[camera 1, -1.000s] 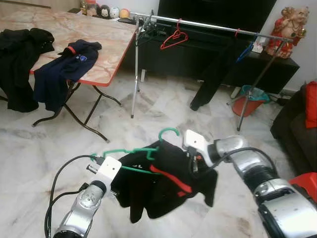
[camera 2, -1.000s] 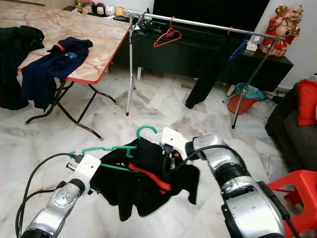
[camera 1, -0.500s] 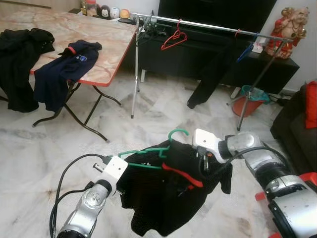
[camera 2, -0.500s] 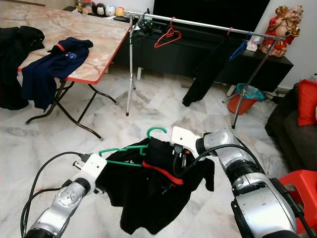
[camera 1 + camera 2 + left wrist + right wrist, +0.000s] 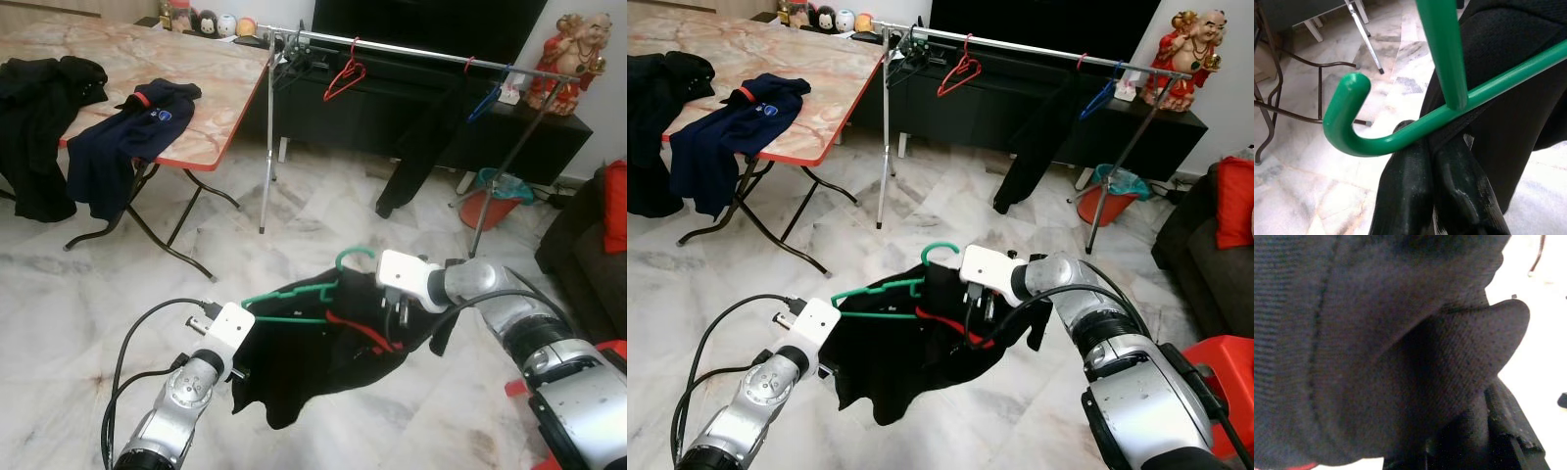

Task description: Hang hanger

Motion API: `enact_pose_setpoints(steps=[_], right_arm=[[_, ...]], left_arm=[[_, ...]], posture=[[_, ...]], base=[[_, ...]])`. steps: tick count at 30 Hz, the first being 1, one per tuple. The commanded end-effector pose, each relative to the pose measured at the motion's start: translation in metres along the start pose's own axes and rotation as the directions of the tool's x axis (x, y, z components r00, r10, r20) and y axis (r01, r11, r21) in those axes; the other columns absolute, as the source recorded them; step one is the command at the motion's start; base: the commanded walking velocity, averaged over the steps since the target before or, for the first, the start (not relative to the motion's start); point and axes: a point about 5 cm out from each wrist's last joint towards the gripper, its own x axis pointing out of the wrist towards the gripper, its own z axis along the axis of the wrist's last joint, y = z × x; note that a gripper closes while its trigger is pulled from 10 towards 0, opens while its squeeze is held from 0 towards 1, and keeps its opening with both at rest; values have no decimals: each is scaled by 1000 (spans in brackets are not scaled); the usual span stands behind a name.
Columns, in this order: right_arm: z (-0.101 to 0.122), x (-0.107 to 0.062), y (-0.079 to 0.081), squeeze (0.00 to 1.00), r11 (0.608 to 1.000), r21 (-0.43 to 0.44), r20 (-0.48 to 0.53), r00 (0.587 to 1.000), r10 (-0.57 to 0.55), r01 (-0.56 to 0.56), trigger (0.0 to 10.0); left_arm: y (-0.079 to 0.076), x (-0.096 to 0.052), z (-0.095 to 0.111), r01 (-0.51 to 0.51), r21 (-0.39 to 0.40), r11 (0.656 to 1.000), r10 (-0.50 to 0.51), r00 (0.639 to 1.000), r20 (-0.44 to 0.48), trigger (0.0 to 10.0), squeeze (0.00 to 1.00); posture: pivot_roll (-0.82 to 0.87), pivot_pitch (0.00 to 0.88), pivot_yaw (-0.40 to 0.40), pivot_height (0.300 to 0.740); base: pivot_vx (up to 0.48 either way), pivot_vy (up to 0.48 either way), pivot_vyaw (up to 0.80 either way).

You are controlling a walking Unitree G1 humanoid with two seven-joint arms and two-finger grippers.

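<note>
My left hand (image 5: pixel 1437 147) is closed on cloth beside the end of the green hanger (image 5: pixel 294 299), low in the frame centre, with a black garment (image 5: pixel 323 357) draped on it. My right hand (image 5: pixel 404 313) is buried in that cloth, closed on it. The clothes rail (image 5: pixel 421 49) crosses the top, carrying a red hanger (image 5: pixel 345 78); the tabletop (image 5: pixel 211 73) is upper left.

hangers: more than three – one green hanger (image 5: pixel 312 294), two red hangers (image 5: pixel 343 78), one blue hanger (image 5: pixel 484 102), some dark hangers | clothes on table: two – one black top (image 5: pixel 44 83), one navy shirt (image 5: pixel 137 122) | tables: one table (image 5: pixel 211 73) | rails: one rail (image 5: pixel 421 49) | statues: one statue (image 5: pixel 570 59) | buckets: one red bucket (image 5: pixel 495 201)
</note>
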Motion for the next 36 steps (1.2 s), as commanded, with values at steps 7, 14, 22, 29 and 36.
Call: enact_pose_setpoints(steps=[7, 14, 22, 29, 36], right_arm=[[-52, -58, -21, 0, 996, -4, -278, 956, -91, 94, 10000], [-32, -55, -41, 0, 920, 179, -114, 936, -334, 350, 10000], [-30, -31, -22, 0, 933, 235, -53, 962, -268, 272, 10000], [-20, -19, -17, 0, 936, 264, 0, 971, -240, 231, 10000], [-16, -10, -6, 0, 970, 220, 28, 993, -114, 105, 10000]], left_arm=[[30, -16, -41, -176, -6, 984, 172, 969, -177, 0, 0], [37, -15, -36, -241, -30, 970, 235, 962, -141, 6078, 0], [34, -13, -30, -206, -65, 976, 200, 976, -88, 10000, 1000], [21, -13, -20, -58, -56, 997, 58, 998, 2, 10000, 1000], [20, -14, -21, -17, -22, 1000, 17, 1000, 3, 10000, 1000]], posture=[[197, 0, -151, 740], [193, 0, -149, 740], [195, 0, -142, 740], [198, 0, -142, 740], [200, 0, -145, 740]], base=[[0, 0, 0], [0, 0, 0], [0, 0, 0], [0, 0, 0], [0, 0, 0]])
